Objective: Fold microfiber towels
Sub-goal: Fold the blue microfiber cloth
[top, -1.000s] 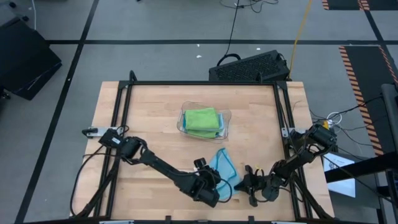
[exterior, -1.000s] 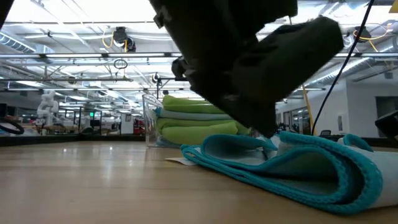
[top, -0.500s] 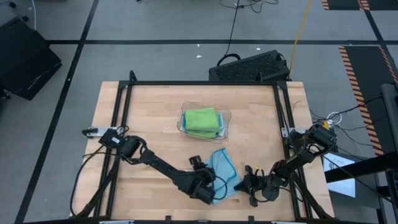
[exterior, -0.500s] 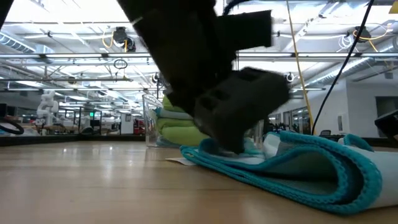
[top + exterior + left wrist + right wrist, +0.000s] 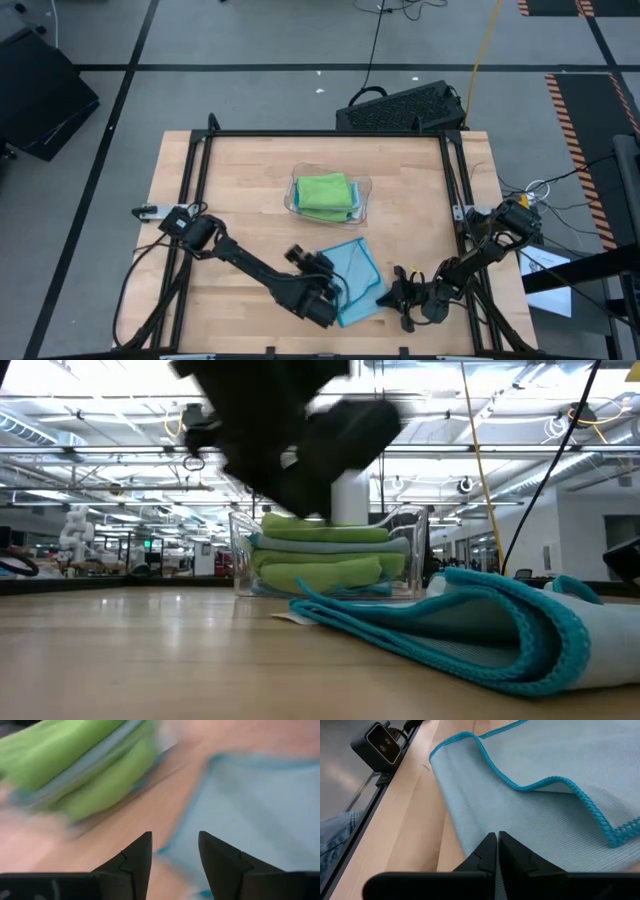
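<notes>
Overhead: blue towel [image 5: 352, 280] lies folded on the near middle of the table [image 5: 240, 190]; clear tray [image 5: 363, 198] of folded green towels [image 5: 325, 192] sits behind it. Left gripper [image 5: 322, 296] hovers at the towel's left edge; right gripper [image 5: 400, 292] rests on its right corner.

Table level: blue towel doubled, its fold bulging; soft, light, limp.

Left wrist: fingers [image 5: 137, 857] spread, holding nothing.

Right wrist: fingers [image 5: 485, 852] pressed together on the towel. Best hold, probably: a stitched hem corner.
</notes>
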`<action>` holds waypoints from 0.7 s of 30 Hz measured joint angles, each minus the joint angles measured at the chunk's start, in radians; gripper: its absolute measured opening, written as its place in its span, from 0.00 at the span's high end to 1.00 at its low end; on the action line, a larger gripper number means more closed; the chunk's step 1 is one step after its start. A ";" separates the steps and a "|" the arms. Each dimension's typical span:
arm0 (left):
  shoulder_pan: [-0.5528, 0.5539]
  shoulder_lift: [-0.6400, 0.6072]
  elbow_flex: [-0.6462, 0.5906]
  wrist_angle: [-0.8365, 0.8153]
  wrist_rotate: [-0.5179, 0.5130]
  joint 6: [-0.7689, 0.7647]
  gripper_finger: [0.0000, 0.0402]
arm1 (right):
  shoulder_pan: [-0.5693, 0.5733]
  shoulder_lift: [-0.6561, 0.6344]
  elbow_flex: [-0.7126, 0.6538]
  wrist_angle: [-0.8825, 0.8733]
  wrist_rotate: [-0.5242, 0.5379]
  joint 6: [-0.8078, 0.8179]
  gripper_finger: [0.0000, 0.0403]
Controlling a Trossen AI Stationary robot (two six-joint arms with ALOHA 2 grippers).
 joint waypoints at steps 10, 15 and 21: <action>0.004 0.035 0.001 0.893 0.114 0.774 0.57 | 0.000 0.000 0.000 0.001 0.001 -0.002 0.97; 0.018 0.068 0.001 0.921 0.106 0.854 0.48 | 0.000 0.000 0.000 -0.001 0.001 -0.001 0.97; 0.042 0.117 0.000 0.958 0.176 0.868 0.39 | 0.000 0.000 0.000 0.003 0.002 -0.003 0.97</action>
